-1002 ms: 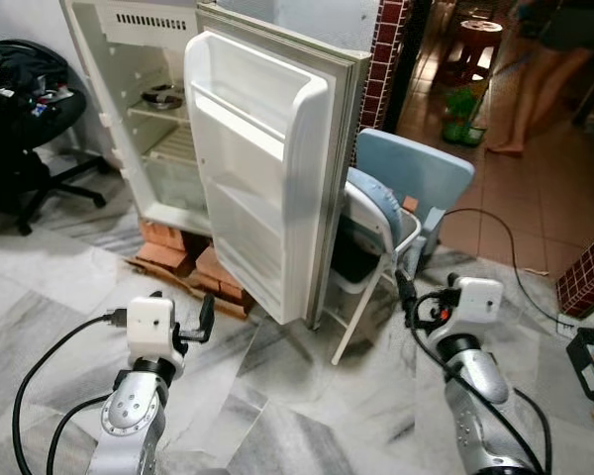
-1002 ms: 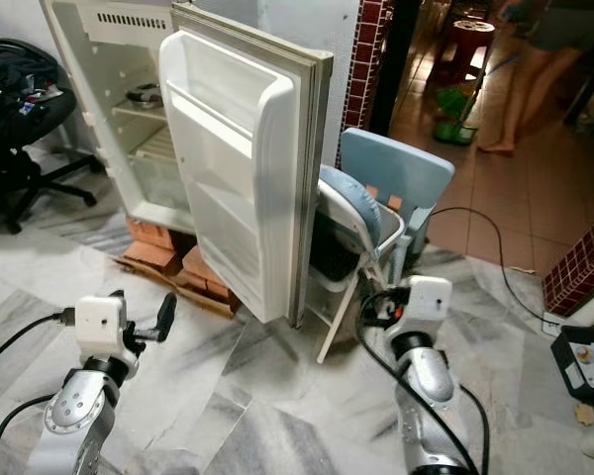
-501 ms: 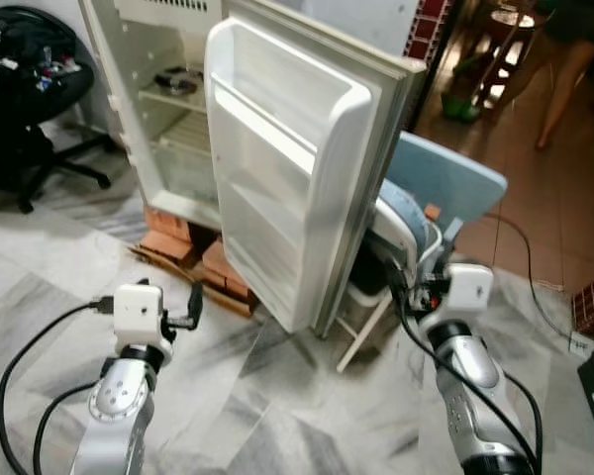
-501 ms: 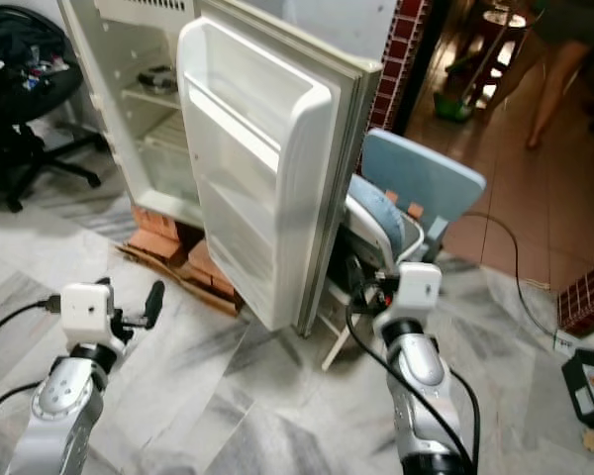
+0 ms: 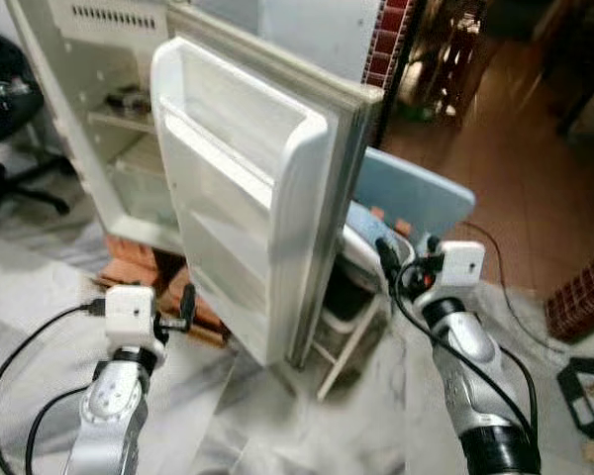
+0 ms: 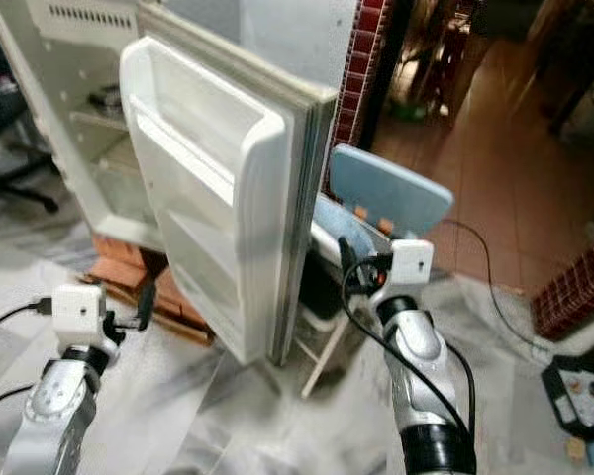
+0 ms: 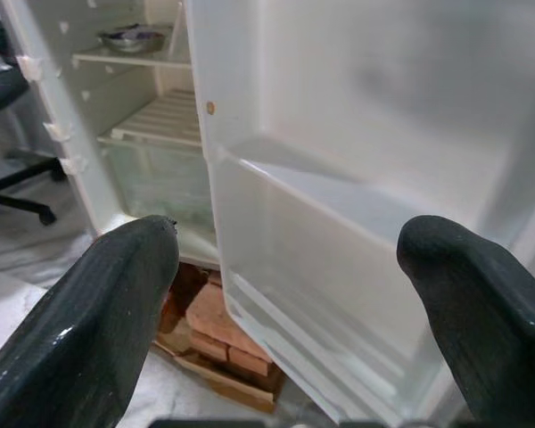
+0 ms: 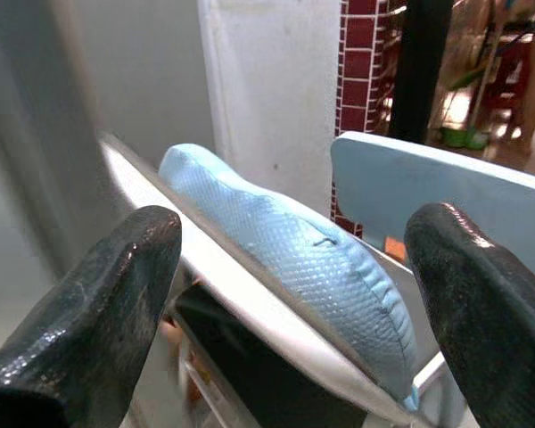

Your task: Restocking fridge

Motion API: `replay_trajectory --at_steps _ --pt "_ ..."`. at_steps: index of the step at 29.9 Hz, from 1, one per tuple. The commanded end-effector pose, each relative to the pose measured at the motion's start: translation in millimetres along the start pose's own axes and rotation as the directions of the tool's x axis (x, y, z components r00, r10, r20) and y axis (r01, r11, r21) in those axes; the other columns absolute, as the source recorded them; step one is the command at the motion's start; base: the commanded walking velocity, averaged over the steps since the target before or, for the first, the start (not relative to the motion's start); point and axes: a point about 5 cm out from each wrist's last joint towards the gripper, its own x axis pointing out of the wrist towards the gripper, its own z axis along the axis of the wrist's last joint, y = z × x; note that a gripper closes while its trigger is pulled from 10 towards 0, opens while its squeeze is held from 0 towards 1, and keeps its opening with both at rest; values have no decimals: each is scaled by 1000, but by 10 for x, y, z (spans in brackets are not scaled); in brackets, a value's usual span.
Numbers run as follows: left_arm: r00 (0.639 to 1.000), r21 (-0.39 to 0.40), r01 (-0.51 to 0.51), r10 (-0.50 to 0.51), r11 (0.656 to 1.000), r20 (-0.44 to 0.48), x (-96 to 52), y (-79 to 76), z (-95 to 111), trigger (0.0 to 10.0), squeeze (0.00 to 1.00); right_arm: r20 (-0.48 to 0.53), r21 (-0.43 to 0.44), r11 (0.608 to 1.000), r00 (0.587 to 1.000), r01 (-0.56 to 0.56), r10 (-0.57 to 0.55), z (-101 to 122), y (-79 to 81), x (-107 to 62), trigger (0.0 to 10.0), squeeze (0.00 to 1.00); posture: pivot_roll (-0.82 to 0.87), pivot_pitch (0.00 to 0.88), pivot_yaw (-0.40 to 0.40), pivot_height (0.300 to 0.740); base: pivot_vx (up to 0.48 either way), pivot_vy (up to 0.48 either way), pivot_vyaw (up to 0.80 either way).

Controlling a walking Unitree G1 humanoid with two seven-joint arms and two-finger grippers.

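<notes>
standing open ahead of both grippers, the white fridge (image 5: 99, 109) shows two inner shelves, a metal bowl (image 7: 134, 37) on the upper one, and one door (image 5: 247, 198) swung wide with bare moulded racks. two stacks of bricks (image 7: 218, 334) prop the cabinet off the marble floor (image 6: 228, 426). the left gripper (image 7: 285, 294) is spread wide and holds nothing, the door's lower rack lying between and beyond its fingers. the right gripper (image 8: 290, 285) is likewise spread and empty, one folding chair (image 8: 276, 259) with a pale blue cushion just past its fingers, beside the door's outer edge.
</notes>
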Motion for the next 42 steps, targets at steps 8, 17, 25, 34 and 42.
replay_trajectory --at_steps 8,17,25,34,42 --pt "994 15 25 -23 1000 -110 -66 -74 -117 10000 0 -26 -14 1000 1000 7 -8 38 37 283 10000 0 85 0 -39 740 0 0 502" --pt "986 18 54 -50 998 -158 -85 -78 -149 10000 0 -13 123 992 1000 -2 4 231 32 608 10000 0 99 0 -36 740 0 0 0" --pt "983 29 86 -79 996 -168 -67 -98 -151 10000 0 273 426 788 893 -445 357 715 804 797 10000 0 108 0 -33 740 0 0 0" --pt "982 39 78 -70 996 -175 -124 -75 -164 10000 0 375 423 350 513 -836 772 687 1365 136 10000 0 125 5 -42 740 0 0 0" --pt "986 69 66 -55 995 -155 -111 -61 -134 10000 0 -20 313 813 852 -491 523 -20 636 2 10000 0 110 20 -39 740 0 0 0"
